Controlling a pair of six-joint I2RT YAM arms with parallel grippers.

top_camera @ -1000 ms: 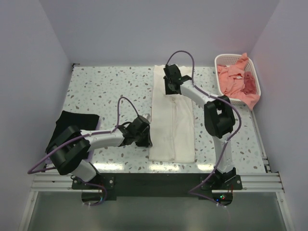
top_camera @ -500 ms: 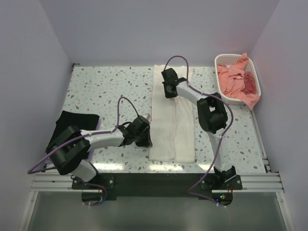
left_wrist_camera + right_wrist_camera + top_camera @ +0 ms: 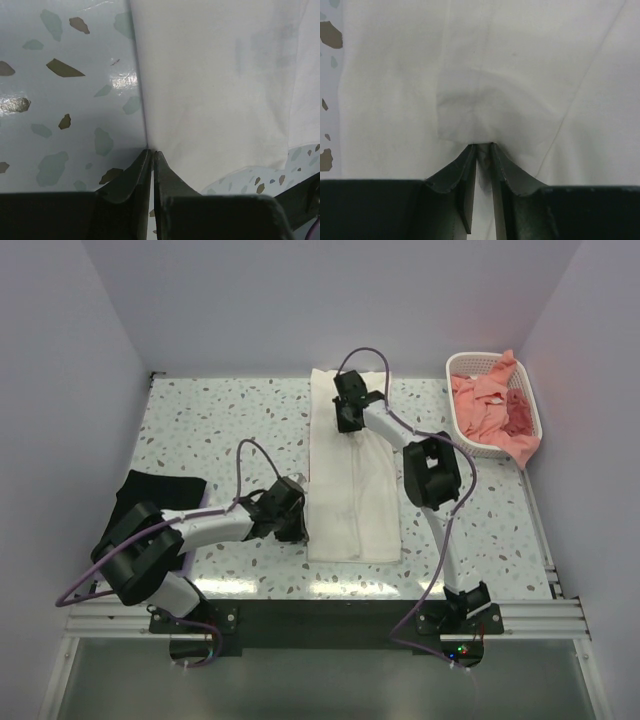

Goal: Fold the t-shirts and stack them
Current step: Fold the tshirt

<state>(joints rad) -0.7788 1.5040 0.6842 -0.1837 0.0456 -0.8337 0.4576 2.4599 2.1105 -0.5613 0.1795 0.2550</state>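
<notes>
The cream-white t-shirt lies as a long folded strip down the middle of the table. My left gripper is shut on its near left edge, the cloth edge pinched between the tips. My right gripper is shut on a fold of the same shirt near its far end. A folded black t-shirt lies at the left edge. Salmon-pink t-shirts fill the basket. No lavender shirt shows.
A white lattice basket stands at the far right corner, pink cloth hanging over its near rim. The speckled tabletop is walled on three sides. The right arm stretches over the shirt's right side.
Both grippers have dragged the cream-white shirt a little left and away. The right gripper has moved lower, and the shirt's far end now lies flatter and further left.
</notes>
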